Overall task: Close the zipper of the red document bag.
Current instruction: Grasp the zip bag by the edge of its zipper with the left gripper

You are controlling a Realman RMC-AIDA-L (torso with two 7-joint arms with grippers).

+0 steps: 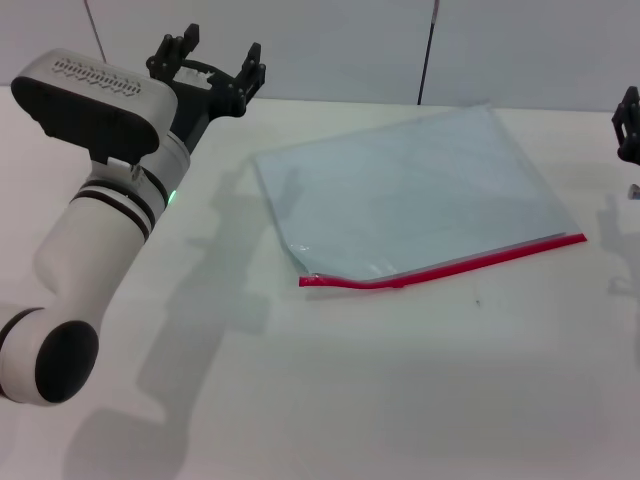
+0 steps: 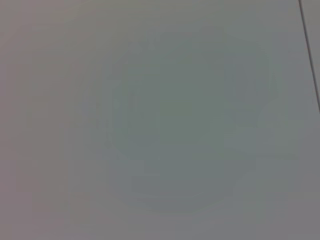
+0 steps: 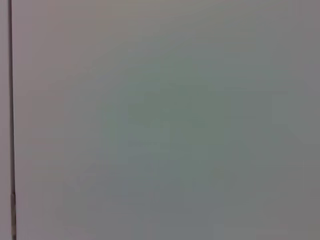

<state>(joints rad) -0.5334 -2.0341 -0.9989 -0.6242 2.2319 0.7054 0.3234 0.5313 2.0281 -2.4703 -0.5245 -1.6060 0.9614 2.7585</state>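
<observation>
The red document bag (image 1: 420,190) lies flat on the white table, a translucent pale blue-grey pouch. Its zipper (image 1: 450,265) is a thin red strip along the edge nearest me, running from the bag's near left corner up to the right. My left gripper (image 1: 210,58) is raised at the far left, well away from the bag, open with nothing between its fingers. Only a dark part of my right gripper (image 1: 628,125) shows at the right edge, apart from the bag. Both wrist views show only plain grey wall.
The white table (image 1: 400,380) stretches wide in front of the bag. A grey wall with a thin dark seam (image 1: 428,50) stands behind the table. My left arm's white body (image 1: 90,230) takes up the left side.
</observation>
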